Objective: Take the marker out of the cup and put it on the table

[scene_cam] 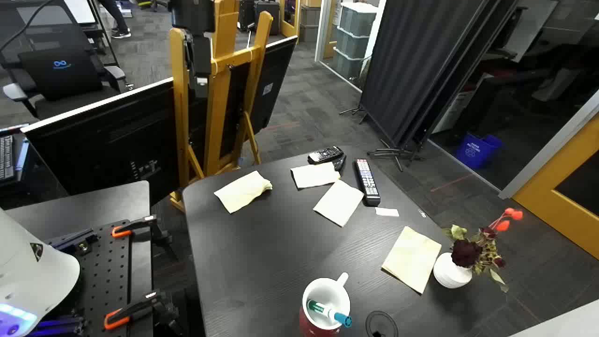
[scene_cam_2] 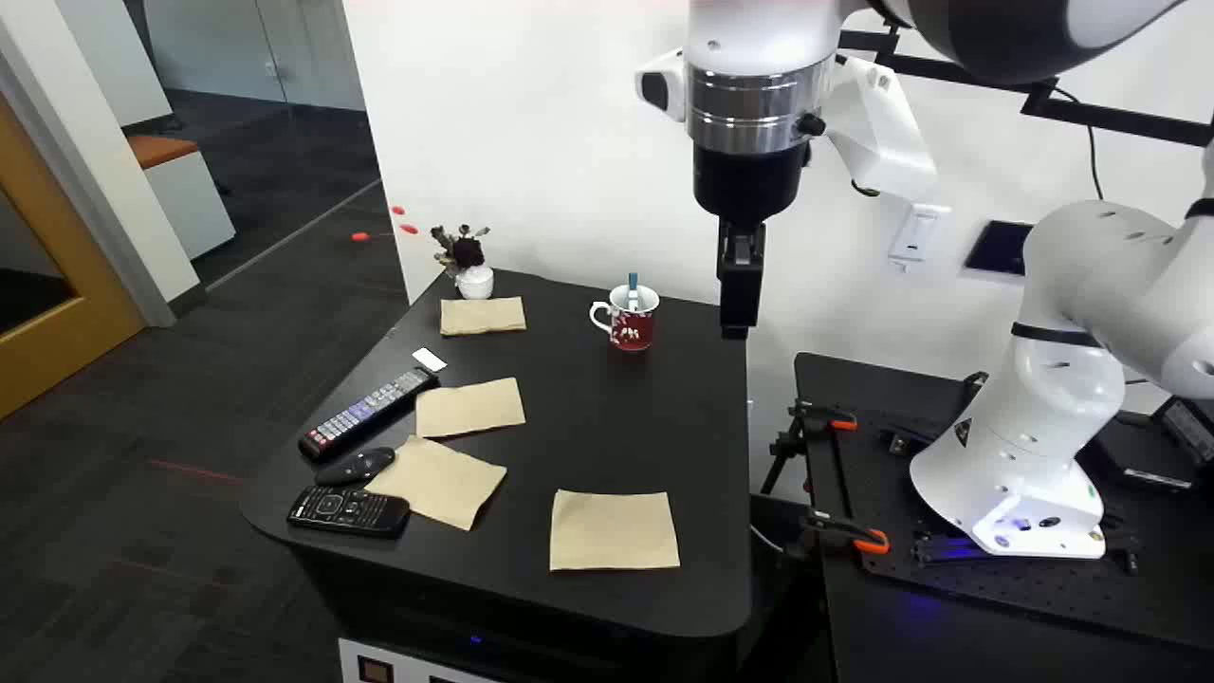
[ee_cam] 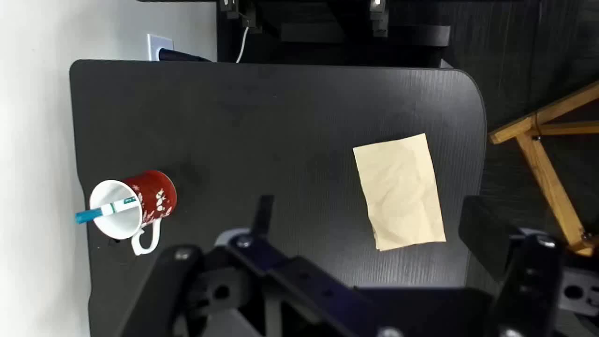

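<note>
The cup is a mug, red outside and white inside, with a white handle. It stands upright on the black table (scene_cam: 252, 262) in both exterior views (scene_cam: 312, 326) (scene_cam_2: 632, 332), and shows at the left in the wrist view (ee_cam: 157, 196). The marker (scene_cam: 323, 310), white with a teal cap, leans inside the cup, cap end above the rim; it also shows in an exterior view (scene_cam_2: 633, 292) and the wrist view (ee_cam: 110, 208). My gripper (scene_cam_2: 738, 327) hangs above the table, apart from the cup. In the wrist view its fingers (ee_cam: 369, 222) are wide apart with nothing between them.
Several pale paper notes (scene_cam_2: 615, 531) lie on the table. Remotes (scene_cam_2: 368, 413) lie near its far edge from the robot base. A white pot with flowers (scene_cam_2: 474, 282) stands near the cup. A white wall (scene_cam_2: 531, 142) borders the table. A wooden easel (scene_cam: 220, 93) stands beyond another edge.
</note>
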You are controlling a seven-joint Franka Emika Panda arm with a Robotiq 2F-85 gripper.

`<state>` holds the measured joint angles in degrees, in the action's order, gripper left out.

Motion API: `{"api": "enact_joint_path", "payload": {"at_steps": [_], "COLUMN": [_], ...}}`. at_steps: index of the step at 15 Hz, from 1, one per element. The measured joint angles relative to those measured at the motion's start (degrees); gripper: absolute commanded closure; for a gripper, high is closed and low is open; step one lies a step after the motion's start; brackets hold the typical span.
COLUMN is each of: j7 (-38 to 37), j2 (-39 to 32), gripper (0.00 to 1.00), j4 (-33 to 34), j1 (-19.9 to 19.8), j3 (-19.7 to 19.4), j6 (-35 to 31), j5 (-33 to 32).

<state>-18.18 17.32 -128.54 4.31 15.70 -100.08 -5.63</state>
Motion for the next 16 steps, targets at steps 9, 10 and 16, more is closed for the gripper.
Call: {"api": "enact_joint_path", "payload": {"at_steps": [9, 10, 16], "j7": [-0.66, -1.69, -10.09], "j2": [-0.01, -0.01, -0.05], "gripper": [0.00, 0.00, 0.00], "j4": [0.04, 0.09, 0.26], "j1": [0.15, 0.12, -1.67], "j3": [-0.42, -0.77, -4.64], "j6": [-0.37, -1.02, -8.31], "j5": [-0.10, -0.12, -0.35]}}
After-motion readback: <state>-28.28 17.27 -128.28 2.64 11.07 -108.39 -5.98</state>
